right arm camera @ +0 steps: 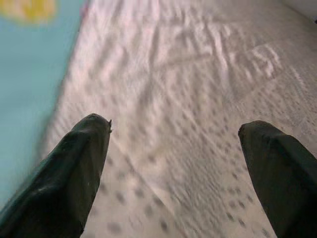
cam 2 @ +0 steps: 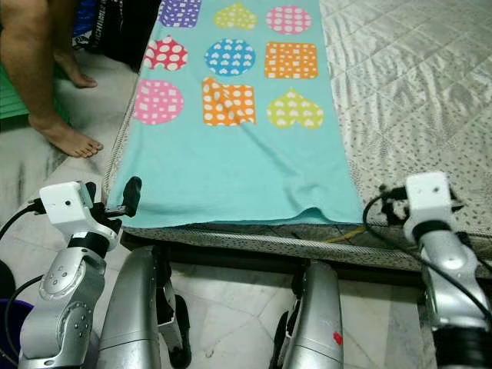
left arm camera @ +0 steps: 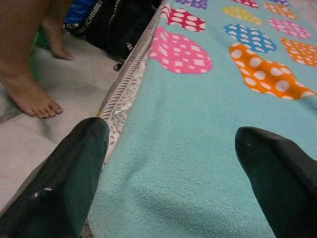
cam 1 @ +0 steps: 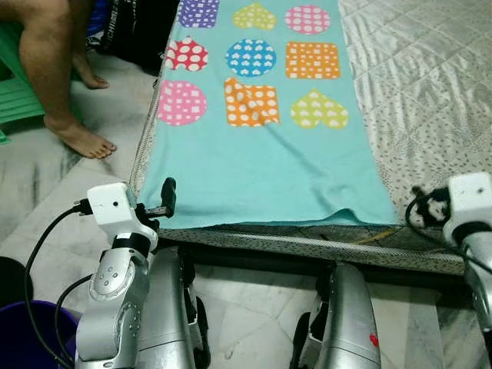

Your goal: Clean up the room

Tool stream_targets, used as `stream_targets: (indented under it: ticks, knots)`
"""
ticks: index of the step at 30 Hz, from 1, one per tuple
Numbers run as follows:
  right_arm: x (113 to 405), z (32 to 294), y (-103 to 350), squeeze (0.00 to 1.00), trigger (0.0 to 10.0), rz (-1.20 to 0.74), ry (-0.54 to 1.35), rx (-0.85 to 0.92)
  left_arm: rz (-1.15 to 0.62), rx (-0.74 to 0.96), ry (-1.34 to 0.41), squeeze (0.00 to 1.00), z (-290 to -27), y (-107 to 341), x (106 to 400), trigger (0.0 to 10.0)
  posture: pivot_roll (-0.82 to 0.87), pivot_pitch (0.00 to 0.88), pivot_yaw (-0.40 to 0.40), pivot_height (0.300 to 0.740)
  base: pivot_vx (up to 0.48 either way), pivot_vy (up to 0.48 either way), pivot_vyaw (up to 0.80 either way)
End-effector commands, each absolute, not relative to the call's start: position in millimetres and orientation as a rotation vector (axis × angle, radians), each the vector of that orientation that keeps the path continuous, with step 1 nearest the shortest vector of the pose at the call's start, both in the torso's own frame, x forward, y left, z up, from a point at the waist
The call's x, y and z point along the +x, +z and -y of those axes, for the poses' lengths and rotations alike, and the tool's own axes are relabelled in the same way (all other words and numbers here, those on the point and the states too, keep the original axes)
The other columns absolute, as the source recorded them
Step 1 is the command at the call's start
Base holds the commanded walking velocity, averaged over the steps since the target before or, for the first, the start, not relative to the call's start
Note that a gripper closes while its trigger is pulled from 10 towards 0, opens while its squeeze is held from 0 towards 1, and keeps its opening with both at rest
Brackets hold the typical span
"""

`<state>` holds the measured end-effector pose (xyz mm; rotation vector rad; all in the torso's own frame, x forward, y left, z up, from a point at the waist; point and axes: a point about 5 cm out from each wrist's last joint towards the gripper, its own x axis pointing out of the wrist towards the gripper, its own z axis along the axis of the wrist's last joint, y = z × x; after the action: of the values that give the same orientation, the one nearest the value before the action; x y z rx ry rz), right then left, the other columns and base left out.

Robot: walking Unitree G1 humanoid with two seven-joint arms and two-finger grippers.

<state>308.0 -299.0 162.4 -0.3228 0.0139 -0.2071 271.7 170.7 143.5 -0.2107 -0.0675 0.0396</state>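
On the bed [cam 1: 430, 92] ahead, a turquoise blanket [cam 1: 261, 169] with bright shapes lies spread flat. The left gripper [left arm camera: 171, 163] hovers with fingers apart at its near left corner; the right gripper [right arm camera: 173, 163], also spread, hangs over the mattress beside its near right corner. Grasping both corners to fold seems next.

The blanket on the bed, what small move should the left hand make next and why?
Probably ease the left hand down and close on the blanket. Its fingers are open over the near left corner beside the mattress edge, not yet gripping. The right hand hovers open over the bedsheet.
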Motion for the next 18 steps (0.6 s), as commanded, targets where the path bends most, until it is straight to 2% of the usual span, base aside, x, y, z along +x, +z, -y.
stream_targets:
  ticks: [1,3,9,12,18]
  knots:
    - [308,293,164,1.0,10.0,0.005,-0.19,-0.274,0.054,-0.205,0.055,0.0,-172,139,270,10.0,0.06,0.274,0.0,0.518,0.0,0.0,0.0]
    - [310,286,165,1.0,10.0,0.013,-0.168,-0.215,0.055,-0.206,0.054,0.0,-172,139,269,10.0,0.06,0.274,-0.001,0.518,0.0,0.0,0.0]
    - [306,243,153,1.0,10.0,-0.047,0.048,-0.064,0.054,-0.207,0.052,0.0,-171,139,269,10.0,0.06,0.276,-0.002,0.518,0.0,0.0,0.0]
    - [293,220,134,1.0,10.0,-0.127,0.162,-0.038,0.052,-0.21,0.048,0.0,-169,139,270,10.0,0.06,0.278,-0.002,0.518,0.0,0.0,0.0]
    - [286,199,123,1.0,10.0,-0.187,0.24,-0.014,0.051,-0.211,0.044,0.0,-169,138,270,10.0,0.06,0.278,0.0,0.518,0.0,0.0,0.0]
